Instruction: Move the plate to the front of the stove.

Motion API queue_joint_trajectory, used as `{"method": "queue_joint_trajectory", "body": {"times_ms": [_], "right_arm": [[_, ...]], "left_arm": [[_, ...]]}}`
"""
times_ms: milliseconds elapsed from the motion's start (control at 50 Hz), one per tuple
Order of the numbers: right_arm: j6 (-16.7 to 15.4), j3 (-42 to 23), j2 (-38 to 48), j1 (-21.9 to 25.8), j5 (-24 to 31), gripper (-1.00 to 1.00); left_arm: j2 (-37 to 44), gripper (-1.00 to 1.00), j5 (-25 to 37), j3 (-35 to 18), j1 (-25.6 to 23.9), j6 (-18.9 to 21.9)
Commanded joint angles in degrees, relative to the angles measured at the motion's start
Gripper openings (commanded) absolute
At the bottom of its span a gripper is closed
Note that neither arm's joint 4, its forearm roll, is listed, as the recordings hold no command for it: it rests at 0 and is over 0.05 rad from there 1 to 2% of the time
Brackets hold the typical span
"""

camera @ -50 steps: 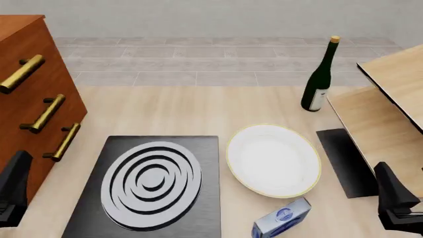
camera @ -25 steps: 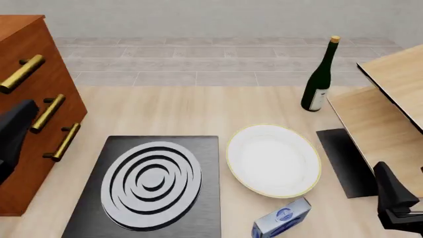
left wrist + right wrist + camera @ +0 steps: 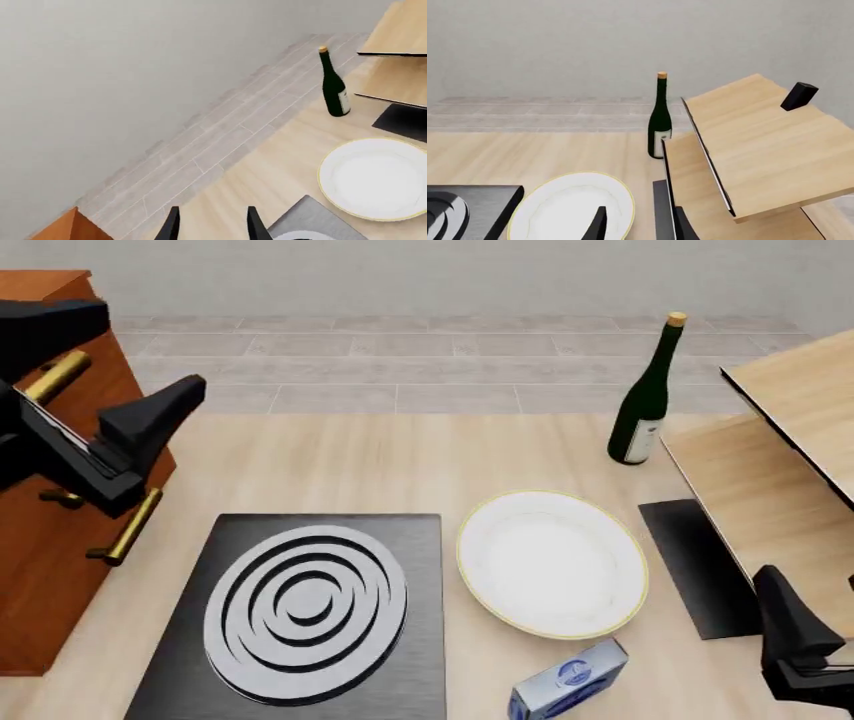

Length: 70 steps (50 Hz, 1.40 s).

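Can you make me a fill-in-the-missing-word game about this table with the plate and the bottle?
1. The white plate sits on the table just to the ______ of the stove in the front view.
2. The tall green bottle is standing ______, not lying down.
3. The small blue box lies nearer the camera than the plate, and the left claw holds ______.
4. The rings on the stove are ______ in colour.

Missing words: right; upright; nothing; silver-grey
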Motion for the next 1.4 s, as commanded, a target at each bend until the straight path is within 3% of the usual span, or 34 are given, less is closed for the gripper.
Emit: {"method": "queue_joint_trajectory", "body": {"times_ms": [20,220,360,500,620,740,980,1180,1400], "right_arm": [[0.04,0.0,0.3,-0.11,-0.17,1.0],[0.04,0.01,0.53,-0.16,-0.29,1.0],[0.08,0.01,0.52,-0.15,-0.29,1.0],[0.07,0.01,0.6,-0.15,-0.34,1.0],[0.07,0.01,0.65,-0.15,-0.37,1.0],[0.09,0.01,0.72,-0.14,-0.4,1.0],[0.07,0.01,0.81,-0.14,-0.45,1.0],[0.11,0.01,0.83,-0.14,-0.47,1.0],[0.16,0.01,1.1,-0.01,-0.63,1.0]], "left_arm": [[7.42,1.0,0.16,-3.84,-6.31,8.07],[12.27,1.0,1.33,-7.32,-11.83,15.01],[15.92,1.0,2.81,-10.75,-15.37,17.13],[19.93,1.0,2.82,-10.75,-18.7,21.22],[25.23,1.0,5.39,-13.87,-22.3,21.37],[27.83,1.0,8.26,-17.75,-24.13,22.23],[31.64,1.0,11.74,-18.89,-27.61,30.47],[35.79,1.0,14.27,-19.91,-30.49,34.93],[40.06,1.0,16.49,-22.49,-30.71,36.48]]}}
